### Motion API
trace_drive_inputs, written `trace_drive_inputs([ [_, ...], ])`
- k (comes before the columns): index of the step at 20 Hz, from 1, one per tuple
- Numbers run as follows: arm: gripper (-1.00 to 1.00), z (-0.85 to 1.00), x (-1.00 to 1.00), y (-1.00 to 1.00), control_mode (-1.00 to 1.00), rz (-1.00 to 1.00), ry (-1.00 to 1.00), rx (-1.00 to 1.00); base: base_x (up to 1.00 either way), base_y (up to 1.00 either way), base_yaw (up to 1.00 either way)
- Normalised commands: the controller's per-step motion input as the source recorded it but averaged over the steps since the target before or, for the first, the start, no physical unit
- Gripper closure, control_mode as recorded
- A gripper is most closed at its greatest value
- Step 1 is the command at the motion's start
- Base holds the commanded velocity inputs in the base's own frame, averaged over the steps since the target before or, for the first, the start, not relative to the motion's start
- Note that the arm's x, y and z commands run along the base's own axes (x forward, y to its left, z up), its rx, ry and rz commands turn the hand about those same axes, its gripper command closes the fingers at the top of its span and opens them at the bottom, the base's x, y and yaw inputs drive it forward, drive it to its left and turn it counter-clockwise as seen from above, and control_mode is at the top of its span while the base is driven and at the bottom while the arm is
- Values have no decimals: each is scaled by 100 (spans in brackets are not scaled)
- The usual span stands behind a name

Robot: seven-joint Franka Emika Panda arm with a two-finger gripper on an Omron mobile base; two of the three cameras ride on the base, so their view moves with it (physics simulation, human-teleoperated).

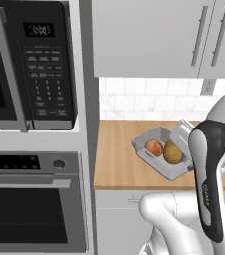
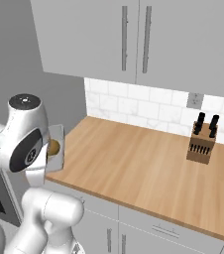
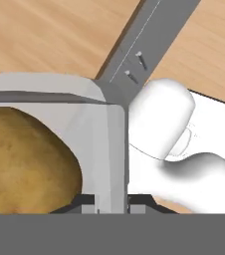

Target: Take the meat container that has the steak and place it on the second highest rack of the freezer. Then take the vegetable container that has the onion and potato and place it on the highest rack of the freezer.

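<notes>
Risk lies in the thin grip: the tool (image 3: 111,201) is closed on one wall of the vegetable container (image 1: 157,138), which appears lifted just above the desk (image 1: 117,164). With potato (image 1: 172,152) and onion (image 1: 154,147) loose inside, a tilt could spill them.

Arm links: glossy white, rounded and bulbous, like stacked smooth shells (image 1: 169,219).
Forearm cover: a long dark grey-black panel edged in white, with small pale lettering along it, too small to read (image 1: 210,174).
Joint cap: a dark round disc with a few pale dots on top of a white cylinder (image 2: 26,101).
Joint side: a dark oval inset bearing a small white mark (image 2: 26,151).
End effector (image 3: 112,203): two small dark finger tips.
</notes>
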Motion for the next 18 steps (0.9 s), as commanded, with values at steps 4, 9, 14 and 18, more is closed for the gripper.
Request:
trace_drive_inputs([
  [4,100,0,-87,0,-100,0,-3,0,0,0,0],
  [9,100,0,0,0,100,0,0,0,-100,3,-1],
  [14,100,0,0,0,100,0,0,0,-89,62,45],
  [18,100,0,0,0,100,0,0,0,-43,97,71],
])
